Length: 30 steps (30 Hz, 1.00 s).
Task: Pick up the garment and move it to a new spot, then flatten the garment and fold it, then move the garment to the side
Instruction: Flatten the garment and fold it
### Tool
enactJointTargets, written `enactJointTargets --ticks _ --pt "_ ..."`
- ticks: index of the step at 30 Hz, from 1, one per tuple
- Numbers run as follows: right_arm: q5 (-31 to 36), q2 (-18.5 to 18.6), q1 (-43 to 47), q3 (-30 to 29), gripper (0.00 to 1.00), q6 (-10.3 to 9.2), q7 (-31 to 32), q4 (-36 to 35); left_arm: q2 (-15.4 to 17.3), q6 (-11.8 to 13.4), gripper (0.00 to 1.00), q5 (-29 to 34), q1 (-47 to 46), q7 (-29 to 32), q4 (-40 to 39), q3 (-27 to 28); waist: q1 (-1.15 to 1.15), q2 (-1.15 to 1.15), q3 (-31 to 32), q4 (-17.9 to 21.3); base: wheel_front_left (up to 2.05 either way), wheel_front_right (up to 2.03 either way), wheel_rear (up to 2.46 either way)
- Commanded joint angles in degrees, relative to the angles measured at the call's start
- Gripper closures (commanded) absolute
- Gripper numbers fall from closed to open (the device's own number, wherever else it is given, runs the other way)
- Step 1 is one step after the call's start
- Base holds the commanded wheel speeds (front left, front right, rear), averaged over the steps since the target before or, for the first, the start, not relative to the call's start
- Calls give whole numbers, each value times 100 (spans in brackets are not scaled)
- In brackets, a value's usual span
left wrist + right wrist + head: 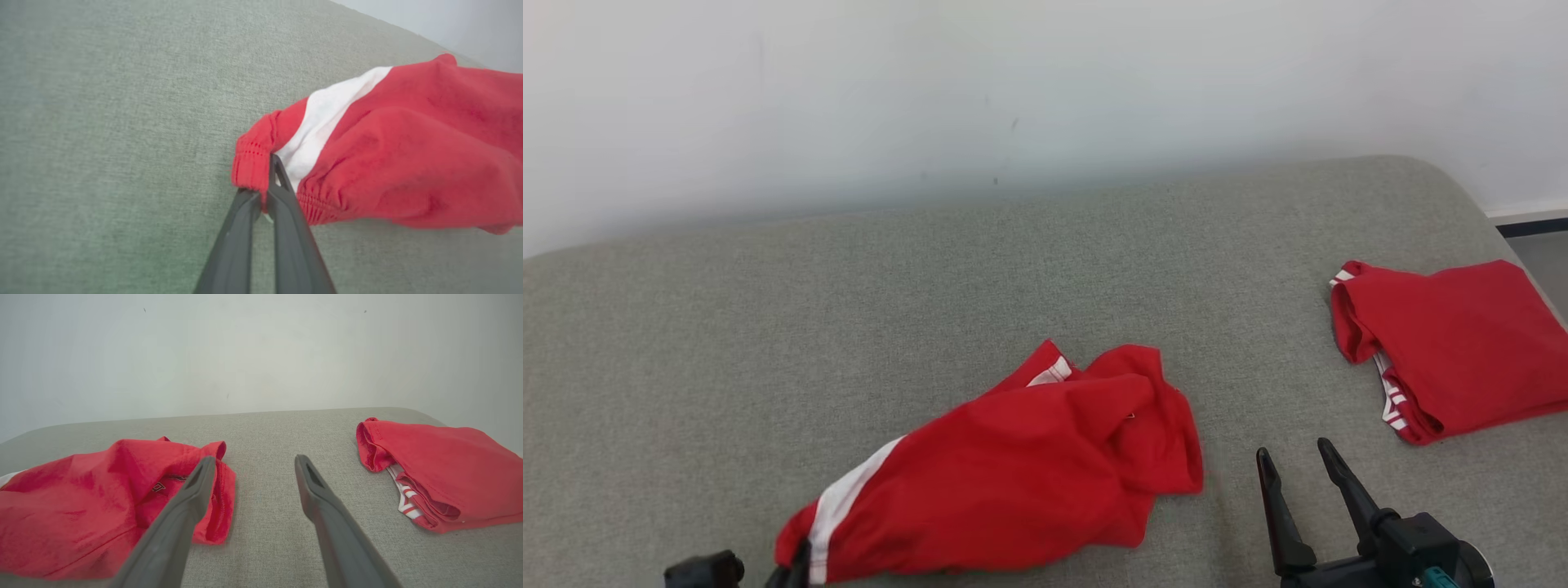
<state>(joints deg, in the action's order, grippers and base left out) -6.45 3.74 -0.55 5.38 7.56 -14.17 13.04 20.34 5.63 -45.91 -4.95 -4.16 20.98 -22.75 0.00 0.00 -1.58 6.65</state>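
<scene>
Fingers [287,216] of our left gripper [264,180] are pressed together on the ribbed red edge of the garment [408,155], right beside its broad white stripe [327,118], and the cloth bunches over the tips. From the head camera we see this garment as a crumpled red heap lying on the grey-green cushion [768,327], toward the near edge and a little left of the middle. Its striped end is at our lower left, where the gripper has it, and its loose end rumples toward the centre.

Our right gripper [1294,451] stands just right of that heap and apart from it. Both dark fingers are spread wide with nothing between them, and bare cushion shows in the gap. In its wrist view one finger overlaps the garment's hemmed end; we cannot tell whether it touches.

A second red garment [1454,343], folded flat with red-and-white trim at its edge, lies well apart at the cushion's right side. A pale wall [1013,82] rises behind the cushion.
</scene>
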Motion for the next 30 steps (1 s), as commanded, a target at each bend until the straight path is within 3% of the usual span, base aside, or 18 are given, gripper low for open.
enactJointTargets --ticks 1,7,11,13,14,22,30 --pt "2 20 36 14 0 -15 -8 -15 72 162 100 265 -152 -146 110 -64 0 0 -8 11 0 0 0" --pt "2 16 -20 32 0 -16 -3 -14 69 504 100 661 -411 -484 501 -130 0 0 -31 72 0 0 0" --pt "1 24 -7 -3 0 -16 -6 -17 -132 296 98 358 -444 -615 582 29 0 0 -38 116 0 0 0" --pt "7 23 19 -23 0 -16 -8 -25 -142 169 22 169 -372 -653 571 127 0 0 -39 122 0 0 0" --pt "8 22 31 -28 0 -16 -9 -30 -139 117 0 111 -339 -667 560 161 0 0 -39 121 0 0 0" --pt "43 44 47 -74 0 -16 45 -56 -85 -49 0 -195 -96 -730 376 373 0 0 -9 -39 0 0 0" --pt "-143 200 -226 37 0 -16 545 -185 -148 126 0 222 158 -1078 -252 631 0 0 24 -309 0 0 0"
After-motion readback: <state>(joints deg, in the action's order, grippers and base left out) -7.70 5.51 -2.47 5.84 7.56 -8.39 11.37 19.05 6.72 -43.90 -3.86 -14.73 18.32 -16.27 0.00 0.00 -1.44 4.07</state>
